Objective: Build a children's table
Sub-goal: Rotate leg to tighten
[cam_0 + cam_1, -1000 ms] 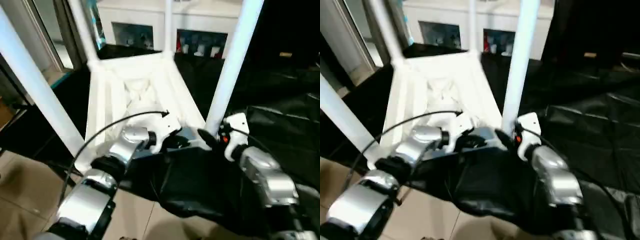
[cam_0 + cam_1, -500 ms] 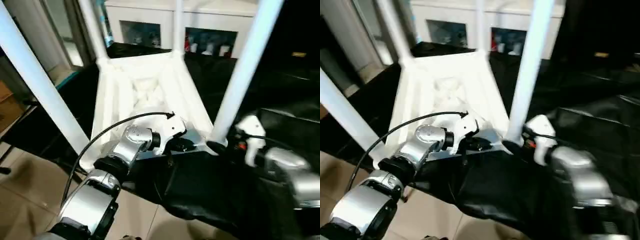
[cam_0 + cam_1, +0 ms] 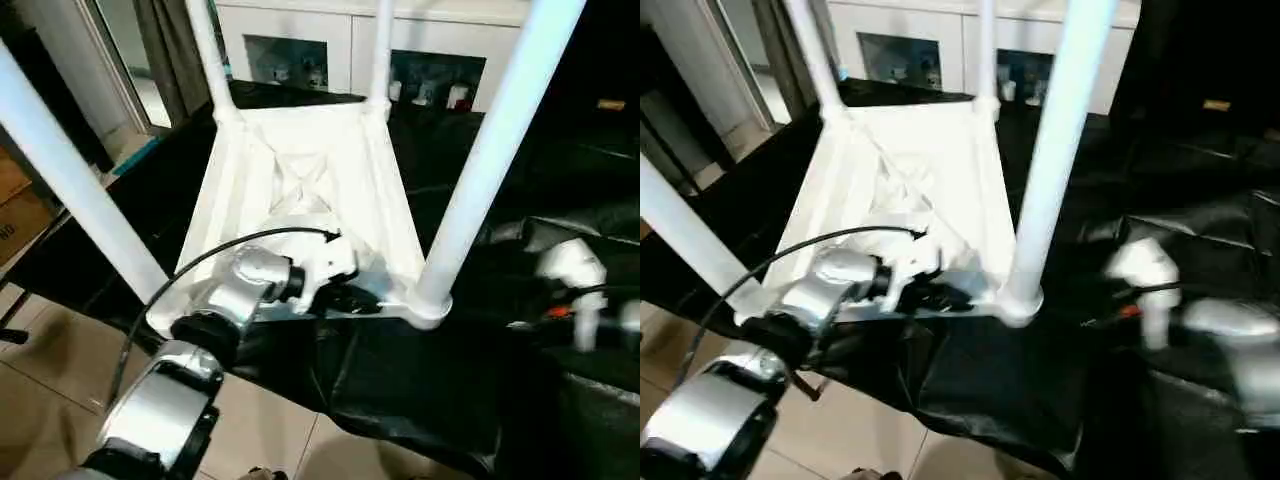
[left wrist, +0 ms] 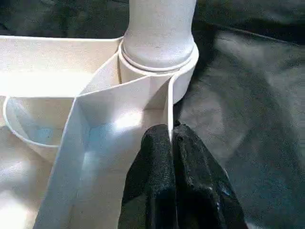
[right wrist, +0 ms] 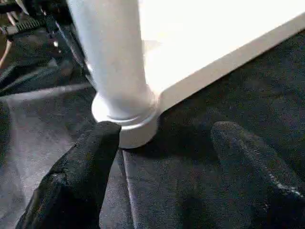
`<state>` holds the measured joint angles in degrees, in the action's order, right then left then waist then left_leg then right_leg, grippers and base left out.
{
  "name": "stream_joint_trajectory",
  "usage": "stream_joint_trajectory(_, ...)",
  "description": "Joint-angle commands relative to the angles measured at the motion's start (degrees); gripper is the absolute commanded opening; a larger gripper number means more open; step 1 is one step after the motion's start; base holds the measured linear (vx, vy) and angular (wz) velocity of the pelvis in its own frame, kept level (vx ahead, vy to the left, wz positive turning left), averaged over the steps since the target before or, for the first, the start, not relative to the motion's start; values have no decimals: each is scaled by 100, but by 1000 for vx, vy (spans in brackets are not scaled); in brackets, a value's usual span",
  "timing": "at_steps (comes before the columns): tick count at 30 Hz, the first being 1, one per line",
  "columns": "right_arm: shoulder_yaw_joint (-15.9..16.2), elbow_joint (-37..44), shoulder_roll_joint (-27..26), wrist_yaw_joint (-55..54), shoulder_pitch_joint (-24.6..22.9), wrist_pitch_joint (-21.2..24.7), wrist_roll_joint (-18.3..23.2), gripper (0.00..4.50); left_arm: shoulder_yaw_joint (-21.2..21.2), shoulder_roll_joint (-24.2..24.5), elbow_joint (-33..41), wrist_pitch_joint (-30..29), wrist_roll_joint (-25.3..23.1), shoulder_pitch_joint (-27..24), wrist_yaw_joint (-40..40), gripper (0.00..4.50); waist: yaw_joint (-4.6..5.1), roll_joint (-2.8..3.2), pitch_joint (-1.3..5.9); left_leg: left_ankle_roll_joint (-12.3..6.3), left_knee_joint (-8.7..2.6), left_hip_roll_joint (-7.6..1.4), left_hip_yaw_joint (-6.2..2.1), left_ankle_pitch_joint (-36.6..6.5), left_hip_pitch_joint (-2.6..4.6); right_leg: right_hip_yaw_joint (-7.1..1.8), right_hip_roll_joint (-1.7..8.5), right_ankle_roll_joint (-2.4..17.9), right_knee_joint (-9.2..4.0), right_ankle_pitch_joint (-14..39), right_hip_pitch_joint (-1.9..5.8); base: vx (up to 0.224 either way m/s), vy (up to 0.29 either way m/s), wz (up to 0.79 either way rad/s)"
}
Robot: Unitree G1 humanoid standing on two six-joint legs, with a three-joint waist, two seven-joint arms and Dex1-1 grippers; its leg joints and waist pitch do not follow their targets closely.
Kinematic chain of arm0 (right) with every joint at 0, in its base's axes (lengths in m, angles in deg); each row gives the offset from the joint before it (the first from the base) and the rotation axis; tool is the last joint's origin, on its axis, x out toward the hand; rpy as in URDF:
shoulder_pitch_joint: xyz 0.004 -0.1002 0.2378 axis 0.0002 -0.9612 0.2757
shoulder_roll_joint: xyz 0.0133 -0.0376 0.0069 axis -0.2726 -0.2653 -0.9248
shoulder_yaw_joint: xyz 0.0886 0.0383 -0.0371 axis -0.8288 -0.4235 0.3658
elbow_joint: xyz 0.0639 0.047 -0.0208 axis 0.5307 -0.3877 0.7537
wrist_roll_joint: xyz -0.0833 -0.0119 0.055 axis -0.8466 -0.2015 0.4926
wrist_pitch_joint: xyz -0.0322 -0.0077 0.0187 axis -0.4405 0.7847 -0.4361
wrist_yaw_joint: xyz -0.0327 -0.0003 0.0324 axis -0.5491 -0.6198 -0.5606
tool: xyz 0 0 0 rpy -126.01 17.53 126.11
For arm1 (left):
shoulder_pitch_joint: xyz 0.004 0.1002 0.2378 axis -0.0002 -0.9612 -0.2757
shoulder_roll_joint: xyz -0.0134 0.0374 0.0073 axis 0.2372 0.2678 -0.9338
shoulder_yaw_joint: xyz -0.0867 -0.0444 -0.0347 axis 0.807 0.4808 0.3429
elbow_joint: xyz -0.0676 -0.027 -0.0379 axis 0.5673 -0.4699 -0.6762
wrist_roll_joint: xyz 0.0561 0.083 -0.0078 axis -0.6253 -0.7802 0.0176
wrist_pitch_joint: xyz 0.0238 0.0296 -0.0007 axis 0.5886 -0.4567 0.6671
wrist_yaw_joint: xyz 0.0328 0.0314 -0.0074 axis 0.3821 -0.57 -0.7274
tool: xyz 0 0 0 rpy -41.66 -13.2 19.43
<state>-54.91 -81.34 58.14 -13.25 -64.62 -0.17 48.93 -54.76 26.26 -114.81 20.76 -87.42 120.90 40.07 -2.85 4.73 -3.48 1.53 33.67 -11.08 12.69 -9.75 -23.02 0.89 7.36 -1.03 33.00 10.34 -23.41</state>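
The children's table (image 3: pixel 300 180) lies upside down on the black-draped bench (image 3: pixel 420 380), its ribbed underside facing up and all four tube legs standing in the corner sockets. At the near left corner one leg (image 3: pixel 80 190) slants up out of the head view. Just right of it, the left gripper (image 4: pixel 171 157) has kept its place through the last second, fingers pressed together on the thin rim wall of the tabletop beside the near right socket. That socket's leg (image 3: pixel 490 160) stands seated, its flared end flush in the collar. Furthest right, the right gripper (image 5: pixel 164 143) has let go of that leg and swung away to the side, fingers now spread well apart and clear of the plastic. By the look of it the last leg is home, so the table may only need turning upright.
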Motion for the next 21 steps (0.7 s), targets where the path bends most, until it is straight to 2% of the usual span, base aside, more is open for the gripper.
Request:
stream_joint_trajectory(1, -35, 286, 26, 115, -123, 23, 136, 343, -121, 67, 259, 154, 137, -92, 548, 0, -10, -156, 366, -833, -366, -182, -93, -1132, 153, 19, 45, 1538, -323, 686, 257, 0, 0, 0)
stream_joint_trajectory(6, -59, 335, 51, 127, -176, 16, 165, 343, -204, 179, 407, 218, 182, -176, 941, 0, -38, -140, 371, -811, -363, -183, -83, -1107, 174, 14, 40, 1559, -318, 667, 237, 0, 0, 0)
stream_joint_trajectory(7, -90, 236, 97, 66, -165, -8, 104, 343, -320, 292, 495, 247, 173, -225, 1287, 0, -51, -137, 366, -763, -380, -194, -87, -1152, 175, 12, 50, 1553, -321, 737, 241, 0, 0, 0)
stream_joint_trajectory(9, -126, 153, 105, -12, -137, -26, 65, 343, -384, 347, 539, 267, 160, -247, 1448, 0, -51, -135, 378, -738, -380, -191, -89, -1119, 174, 12, 51, 1552, -312, 706, 248, 0, 0, 0)
stream_joint_trajectory(12, -217, -42, 39, -344, 2, -75, -39, 343, -445, 392, 578, 387, 147, -263, 1587, 0, -50, -130, 384, -708, -374, -183, -81, -1102, 180, 14, 44, 1577, -307, 661, 240, 0, 0, 0)
stream_joint_trajectory(13, -324, -272, -168, -940, 244, -122, -172, 343, -461, 381, 636, 507, 199, -275, 1689, 0, -38, -156, 406, -684, -361, -174, -74, -1002, 174, 13, 42, 1583, -287, 605, 243, 0, 0, 0)
stream_joint_trajectory(14, -379, -421, -323, -1300, 395, -194, -253, 343, -479, 360, 652, 635, 217, -269, 1732, 0, -33, -147, 405, -665, -360, -161, -80, -962, 161, 24, 43, 1582, -280, 619, 243, 0, 0, 0)
stream_joint_trajectory(16, -401, -496, -436, -1522, 475, -273, -311, 343, -491, 335, 636, 758, 213, -250, 1732, 0, -30, -159, 420, -631, -345, -159, -64, -979, 190, 15, 39, 1553, -292, 670, 234, 0, 0, 0)
stream_joint_trajectory(17, -411, -537, -499, -1640, 516, -333, -345, 343, -494, 315, 619, 838, 204, -236, 1739, 0, -44, -138, 428, -656, -337, -170, -59, -948, 205, 8, 39, 1571, -280, 579, 226, 0, 0, 0)
stream_joint_trajectory(21, -320, -459, -717, -1858, 493, -325, -400, 343, -469, 232, 531, 978, 212, -145, 1714, 0, -74, -136, 464, -793, -306, -165, -63, -714, 180, 20, 33, 1606, -221, 186, 256, 0, 0, 0)
